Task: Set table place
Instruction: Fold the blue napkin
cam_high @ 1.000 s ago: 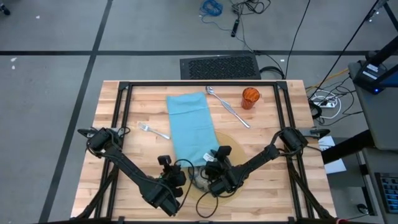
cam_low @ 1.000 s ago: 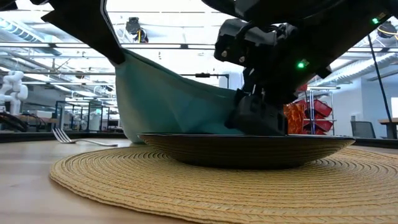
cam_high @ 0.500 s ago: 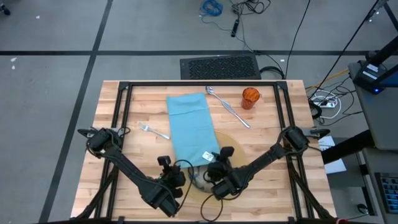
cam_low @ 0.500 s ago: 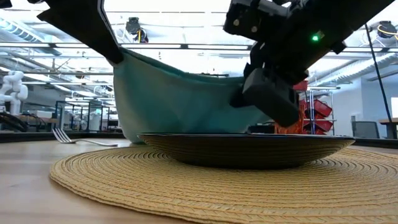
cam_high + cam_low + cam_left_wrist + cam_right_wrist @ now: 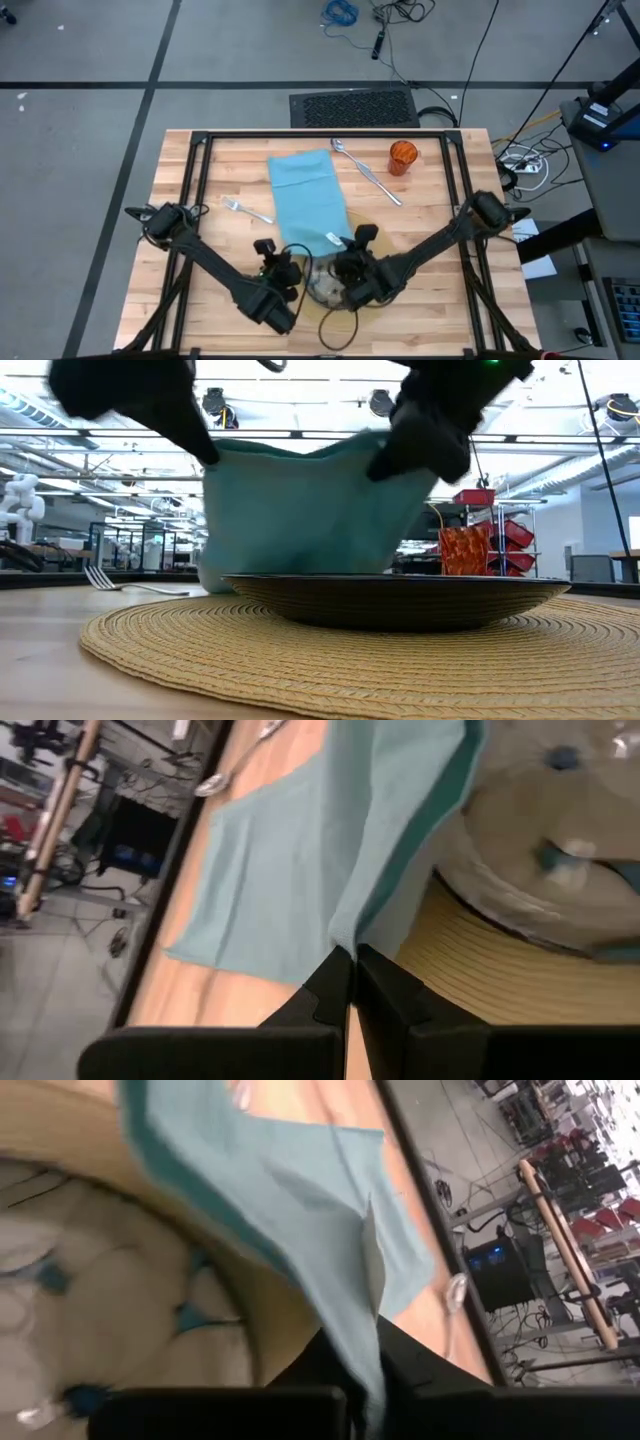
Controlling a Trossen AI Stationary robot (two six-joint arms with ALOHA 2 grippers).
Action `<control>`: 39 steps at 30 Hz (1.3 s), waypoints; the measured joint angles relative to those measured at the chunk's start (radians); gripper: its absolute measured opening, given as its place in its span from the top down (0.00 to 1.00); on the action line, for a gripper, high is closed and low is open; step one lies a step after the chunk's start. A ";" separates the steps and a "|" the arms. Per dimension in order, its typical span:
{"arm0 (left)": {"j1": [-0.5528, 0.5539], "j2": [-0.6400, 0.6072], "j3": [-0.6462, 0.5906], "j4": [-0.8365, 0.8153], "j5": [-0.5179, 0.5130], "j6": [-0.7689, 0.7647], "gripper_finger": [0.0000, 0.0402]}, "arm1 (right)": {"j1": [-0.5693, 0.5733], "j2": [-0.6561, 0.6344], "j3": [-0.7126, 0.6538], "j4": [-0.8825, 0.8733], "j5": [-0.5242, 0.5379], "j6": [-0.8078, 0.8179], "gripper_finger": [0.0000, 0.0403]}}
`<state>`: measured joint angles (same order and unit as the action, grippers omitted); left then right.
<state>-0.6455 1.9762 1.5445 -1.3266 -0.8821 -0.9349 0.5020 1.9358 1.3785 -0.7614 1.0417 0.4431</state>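
We see both arms reaching in over the near part of the table (image 5: 170,290), each pinching a near corner of the teal napkin (image 5: 308,200). The left gripper (image 5: 283,266) has its jaws closed on the napkin's near left corner; in its wrist view the two dark fingers (image 5: 345,982) meet with the cloth edge caught between them. The right gripper (image 5: 350,258) is likewise closed on the near right corner, where a small white tag shows on the cloth.

From the low view, the napkin (image 5: 310,510) hangs lifted between the two grippers, above the far side of the plate (image 5: 395,600), its lower edge dropping behind the plate's rim. The far part of the cloth lies flat on the wood, stretching toward the far edge of the table.

The plate sits on the round woven mat (image 5: 330,660) at the near middle of the table. The fork (image 5: 245,209) lies on the wood left of the napkin. The spoon (image 5: 340,148) and knife (image 5: 380,186) lie to the right of it, and the orange cup (image 5: 402,157) stands at the far right, just beside them.
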 joint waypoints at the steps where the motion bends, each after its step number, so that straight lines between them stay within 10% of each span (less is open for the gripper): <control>1: 0.008 0.000 0.000 -0.001 -0.011 0.007 1.00 | -0.011 -0.015 0.000 0.000 -0.002 -0.016 1.00; 20: 0.164 -0.084 -0.022 -0.143 -0.124 0.024 1.00 | -0.238 -0.101 0.000 0.092 -0.223 -0.322 1.00; 39: 0.319 -0.276 -0.350 0.043 -0.078 0.075 1.00 | -0.481 -0.112 0.000 0.240 -0.462 -0.633 1.00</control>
<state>-0.3267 1.7005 1.1947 -1.2840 -0.9596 -0.8601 0.0212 1.8240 1.3788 -0.5218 0.5800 -0.1903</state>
